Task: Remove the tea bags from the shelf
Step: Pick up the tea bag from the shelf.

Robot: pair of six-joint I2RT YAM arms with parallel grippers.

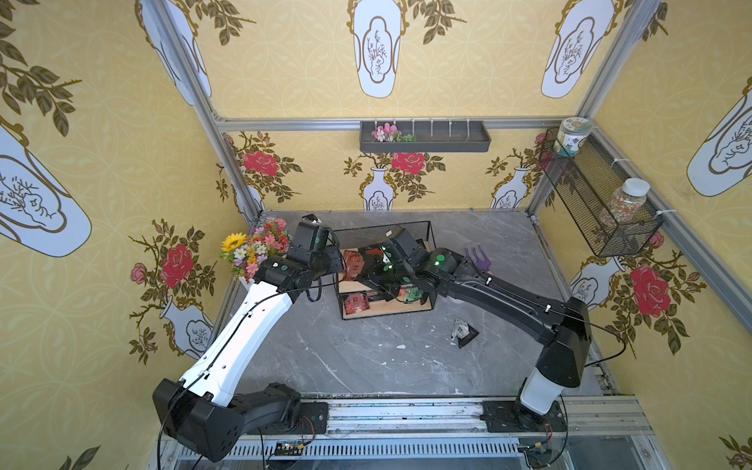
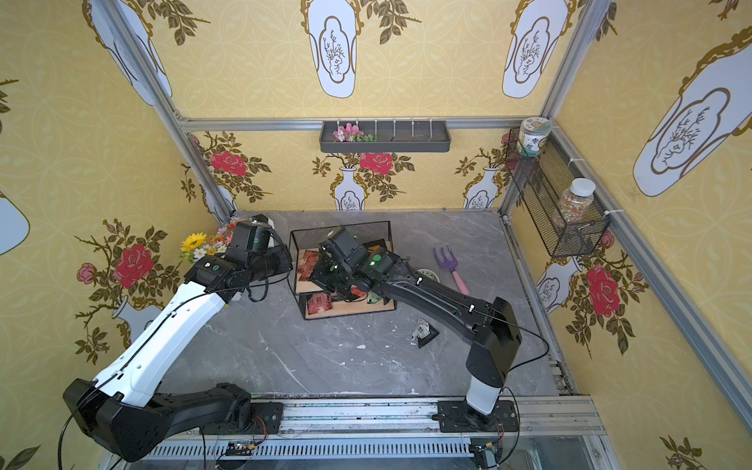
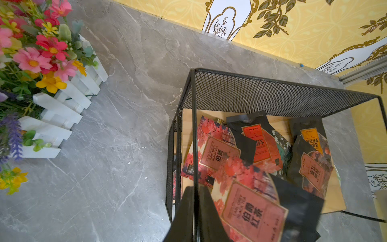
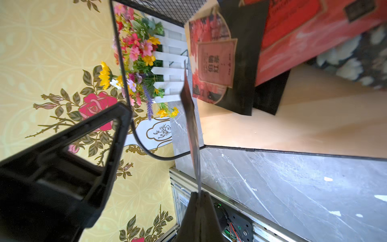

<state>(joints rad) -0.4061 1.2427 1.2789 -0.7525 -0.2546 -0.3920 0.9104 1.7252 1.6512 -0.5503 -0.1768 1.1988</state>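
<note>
Jaws of the right gripper (image 4: 198, 197) are pressed flat on one edge of a single tea bag (image 4: 191, 117), which shows edge-on in the right wrist view. Whether it is fully clear of the frame cannot be told. Jaws of the left gripper (image 3: 195, 194) are closed narrow around a wire bar (image 3: 194, 130) at the side of the shelf (image 3: 272, 92), apparently steadying it. Several tea bags (image 3: 218, 154) lie overlapped on the upper board (image 4: 314, 121). More show on the lower board (image 1: 382, 312) in a top view. One silver sachet (image 1: 462, 329) lies on the table (image 1: 366, 362), well apart from the shelf.

Assessment: extraction of the held tea bag is the step in hand. The grip takes a thin margin only, so the foil may slip or swing. A slow, straight withdrawal through the open front is recommended, clear of the wire frame and the neighbouring pile. The left hold should not be released until the foil is past the frame. Set-down near the silver sachet looks sensible. Task is judged to be at an early stage.
</note>
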